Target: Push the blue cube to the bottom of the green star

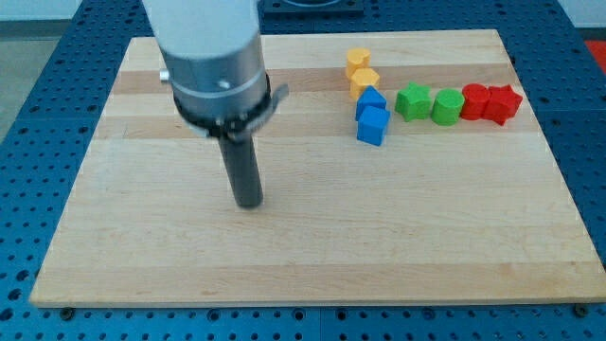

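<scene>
Our tip [249,203], a bare rod with no claw to open or close, rests on the surface [142,256]. Blue cube [373,125] lies up-right, well apart, beside green star [412,101]. Push not begun.

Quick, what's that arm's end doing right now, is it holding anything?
My tip: a bare rod, holding nothing, touching no block, well to the view's left of the blue cube.

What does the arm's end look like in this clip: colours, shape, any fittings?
A wide pale grey cylinder ends in a dark band with a small silver screw. Thin dark tabs stick out at the band's sides. Below it hangs a straight dark rod, round in section, down to my tip. No cables or markings show.
</scene>
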